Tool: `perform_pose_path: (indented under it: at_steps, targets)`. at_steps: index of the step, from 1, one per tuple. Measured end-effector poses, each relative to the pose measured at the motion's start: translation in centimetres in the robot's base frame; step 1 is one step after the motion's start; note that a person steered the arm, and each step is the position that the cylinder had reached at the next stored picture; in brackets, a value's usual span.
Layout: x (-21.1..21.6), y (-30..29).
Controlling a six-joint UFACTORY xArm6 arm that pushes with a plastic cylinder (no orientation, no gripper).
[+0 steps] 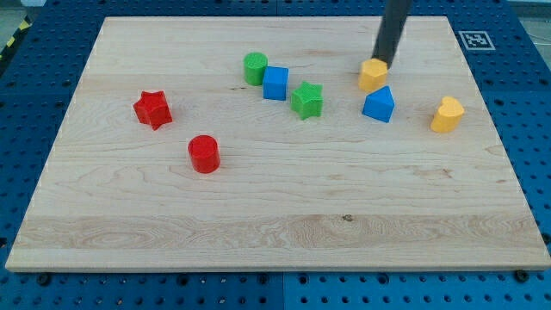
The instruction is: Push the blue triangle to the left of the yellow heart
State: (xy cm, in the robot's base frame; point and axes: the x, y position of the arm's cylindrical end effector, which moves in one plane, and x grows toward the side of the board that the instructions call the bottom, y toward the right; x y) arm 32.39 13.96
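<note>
Wooden board (258,215) on a blue pegboard table (52,34) carries, left to right: red star (153,109), red cylinder (204,154), green cylinder (255,68), blue cube (275,83), green star (306,100), yellow block (373,75), blue triangle (379,105), yellow heart (447,114). The rod has no fingers; its tip (382,63) touches the yellow block's upper edge, just above the blue triangle. The triangle lies near the heart's left side.

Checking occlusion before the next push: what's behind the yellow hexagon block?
My tip stands right behind the yellow hexagon block, at its top edge, the rod rising out of view. The contact point and the board under the tip are hidden.
</note>
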Motion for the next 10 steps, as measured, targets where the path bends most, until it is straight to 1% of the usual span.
perform_pose_path:
  at_steps: [1,2,3,5,6,7,8,9,10]
  targets:
    - [0.2,-2.3]
    - [-2.2,-0.2]
    - [-2.1,3.1]
    - [3.5,4.0]
    - [5.3,2.3]
    - [4.9,0.2]
    - [3.5,0.0]
    - [4.0,0.8]
    - [6.5,0.8]
